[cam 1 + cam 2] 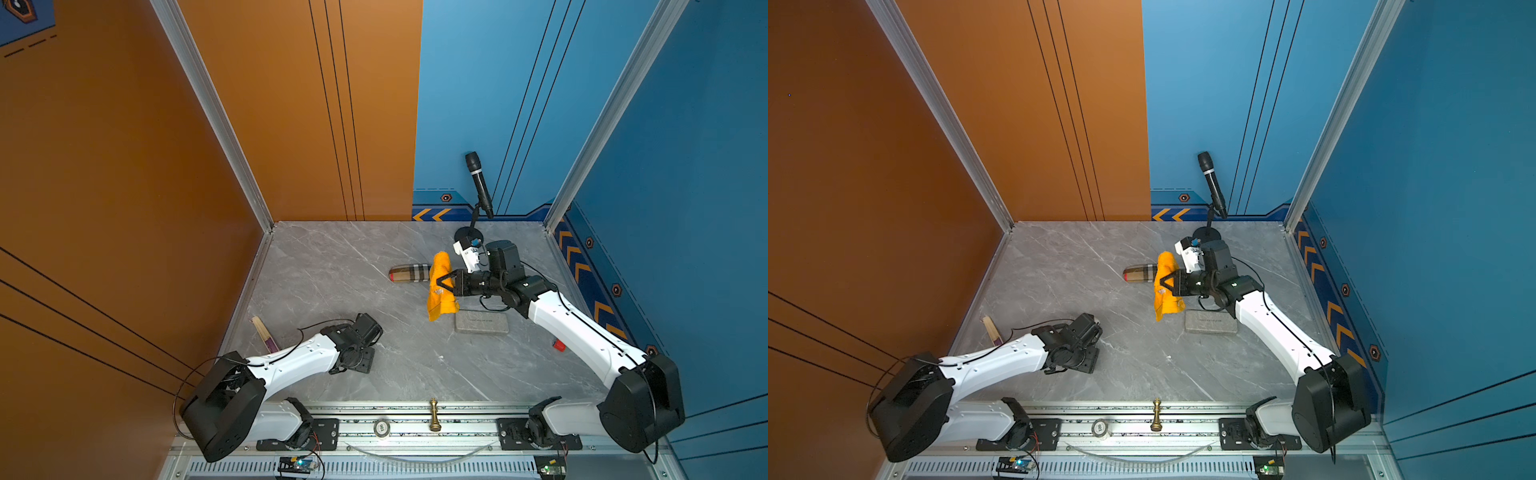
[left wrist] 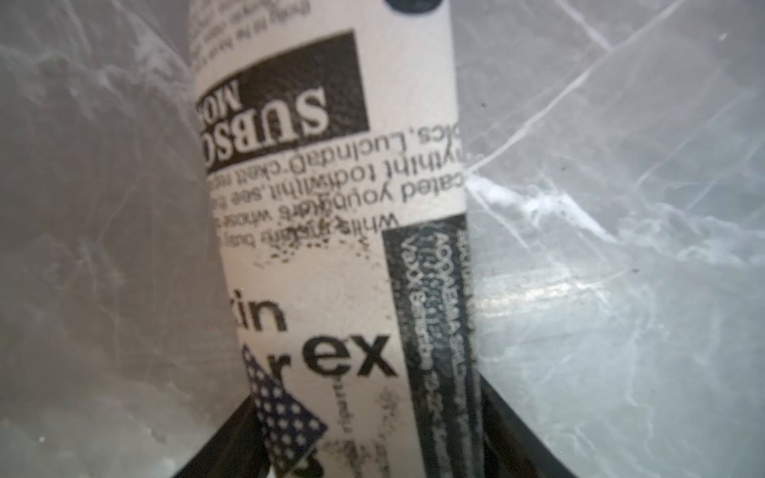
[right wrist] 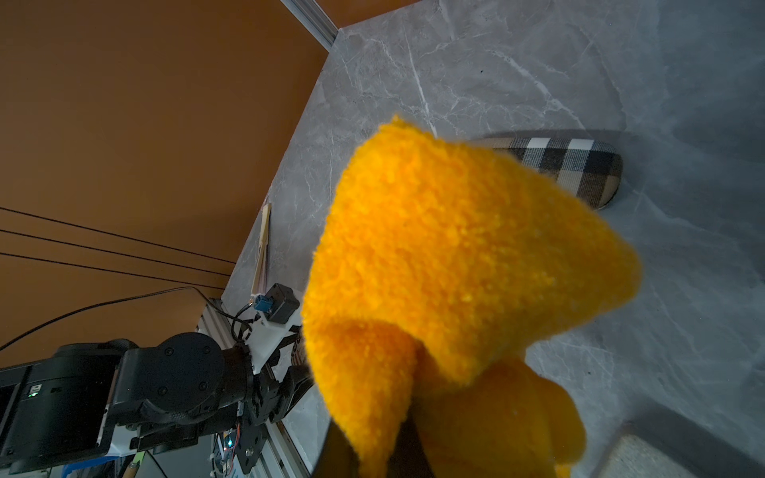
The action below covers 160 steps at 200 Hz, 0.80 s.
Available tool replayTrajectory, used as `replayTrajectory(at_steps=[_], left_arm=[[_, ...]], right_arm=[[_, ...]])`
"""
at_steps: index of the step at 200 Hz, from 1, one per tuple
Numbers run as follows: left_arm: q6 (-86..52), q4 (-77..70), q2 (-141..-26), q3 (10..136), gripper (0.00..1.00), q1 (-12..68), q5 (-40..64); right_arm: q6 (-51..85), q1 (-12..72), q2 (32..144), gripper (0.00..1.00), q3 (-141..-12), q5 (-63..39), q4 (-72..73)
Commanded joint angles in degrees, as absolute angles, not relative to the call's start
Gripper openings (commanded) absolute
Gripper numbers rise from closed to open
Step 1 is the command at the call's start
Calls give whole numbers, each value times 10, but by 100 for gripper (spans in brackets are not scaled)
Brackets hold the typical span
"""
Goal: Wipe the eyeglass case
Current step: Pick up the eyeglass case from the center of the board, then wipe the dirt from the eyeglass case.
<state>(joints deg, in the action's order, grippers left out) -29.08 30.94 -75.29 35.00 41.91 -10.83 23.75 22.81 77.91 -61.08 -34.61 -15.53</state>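
Clearly, the right gripper [image 1: 438, 284] was closed on the orange cloth [image 1: 443, 305], which hung from it in folds. From above, the cloth hid one end of the plaid case [image 1: 409, 273], the end nearer to the right arm. In both top views this case lay flat on the far middle part of the worktop [image 1: 332, 270], a little in front of the microphone [image 1: 480, 183]. Whether the cloth touched the case or only hung over it, I could not tell. In the right wrist view the end of the plaid case [image 3: 571, 161] nearer to the right arm showed behind the cloth [image 3: 455, 248].

The left arm was low over the near left part of the worktop, with its wrist bent down, so the top views hid its gripper. In the left wrist view the left gripper [image 2: 364, 434] was closing on a printed case [image 2: 331, 186], a long rounded body covered with newspaper print. The dark fingers [image 2: 509, 430] stood at its two sides, and it lay on the worktop.

A grey block [image 1: 482, 323] lay just beside the hanging cloth. A chess piece [image 1: 434, 415] stood on the front rail.
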Motion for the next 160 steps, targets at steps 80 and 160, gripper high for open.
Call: replayTrajectory(at_steps=[80, 160], left_arm=[[-195, 290, -647, 406, 43, 455, -87], [-63, 243, -684, 524, 38, 496, -20]], right_arm=[[210, 245, 731, 0, -659, -331, -264], [305, 396, 763, 0, -685, -314, -256]])
